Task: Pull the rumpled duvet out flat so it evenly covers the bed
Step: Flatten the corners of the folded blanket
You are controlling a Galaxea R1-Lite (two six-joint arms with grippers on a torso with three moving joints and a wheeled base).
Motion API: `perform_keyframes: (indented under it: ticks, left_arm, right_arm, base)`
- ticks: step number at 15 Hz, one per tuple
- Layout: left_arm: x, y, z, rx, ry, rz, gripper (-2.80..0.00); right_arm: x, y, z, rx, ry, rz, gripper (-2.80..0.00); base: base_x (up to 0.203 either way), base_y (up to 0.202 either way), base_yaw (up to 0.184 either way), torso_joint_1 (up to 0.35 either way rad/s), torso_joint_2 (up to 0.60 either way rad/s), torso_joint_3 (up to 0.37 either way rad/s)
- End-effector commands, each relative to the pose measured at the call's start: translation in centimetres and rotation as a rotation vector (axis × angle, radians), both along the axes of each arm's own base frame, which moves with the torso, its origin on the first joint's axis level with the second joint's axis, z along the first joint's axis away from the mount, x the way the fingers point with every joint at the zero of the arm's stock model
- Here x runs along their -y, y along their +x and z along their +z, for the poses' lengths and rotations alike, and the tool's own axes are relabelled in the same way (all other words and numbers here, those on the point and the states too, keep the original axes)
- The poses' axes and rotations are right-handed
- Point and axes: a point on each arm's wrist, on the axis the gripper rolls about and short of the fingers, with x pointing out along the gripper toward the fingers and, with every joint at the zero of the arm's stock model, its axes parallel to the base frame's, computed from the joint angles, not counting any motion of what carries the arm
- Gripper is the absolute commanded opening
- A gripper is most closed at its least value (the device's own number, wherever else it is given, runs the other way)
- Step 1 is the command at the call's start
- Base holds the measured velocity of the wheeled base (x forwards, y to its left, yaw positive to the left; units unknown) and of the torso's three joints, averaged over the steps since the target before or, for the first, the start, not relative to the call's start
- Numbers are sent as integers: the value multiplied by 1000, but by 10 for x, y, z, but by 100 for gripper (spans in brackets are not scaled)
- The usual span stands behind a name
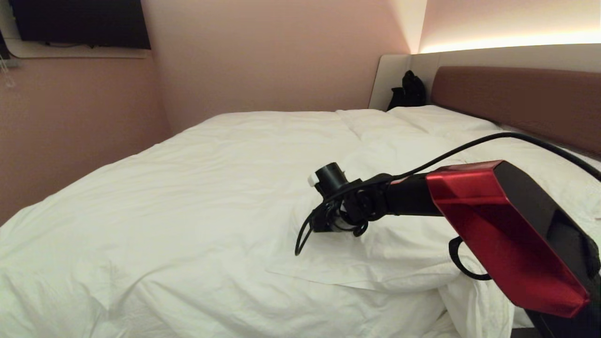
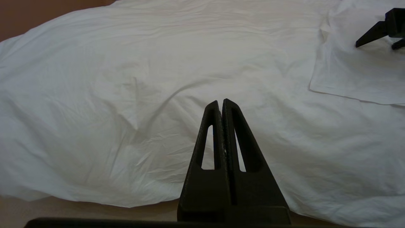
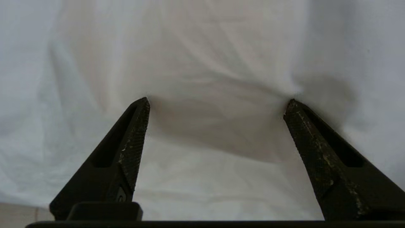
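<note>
Nearest to my camera is the red right arm (image 1: 507,230), reaching over the bed (image 1: 516,98). From the headboard (image 1: 516,96) leftward, the white duvet (image 1: 188,197) covers the mattress, with a folded corner below the right gripper (image 3: 218,101). Its fingers (image 3: 136,126) stand wide apart, tips touching the duvet, holding nothing. My left gripper (image 2: 220,103) is pressed together, empty, above the duvet's near edge.
</note>
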Motion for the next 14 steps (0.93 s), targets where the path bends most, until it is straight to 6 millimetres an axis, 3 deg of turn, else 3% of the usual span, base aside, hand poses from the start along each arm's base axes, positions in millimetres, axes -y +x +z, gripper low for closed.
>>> perform_keyframes:
  ticks: [1,6,9,14]
  left_arm:
    - [0,0,0,-1,-2,0,-280]
    - [0,0,0,-1,-1,0,-280]
    - [0,0,0,-1,-1,0,-280]
    - [0,0,0,0,-1,0,-280]
  right_arm:
    - [0,9,-16,-15,24,12,0]
    - [1,19,-45,-40,-9,14,0]
    - [3,27,-80,-71,-55,16,0]
    - [13,35,-101,-93,-82,3,0]
  base:
    - [0,0,0,0,0,0]
    - [0,0,0,0,0,0]
    - [0,0,0,0,0,0]
    - [0,0,0,0,0,0]
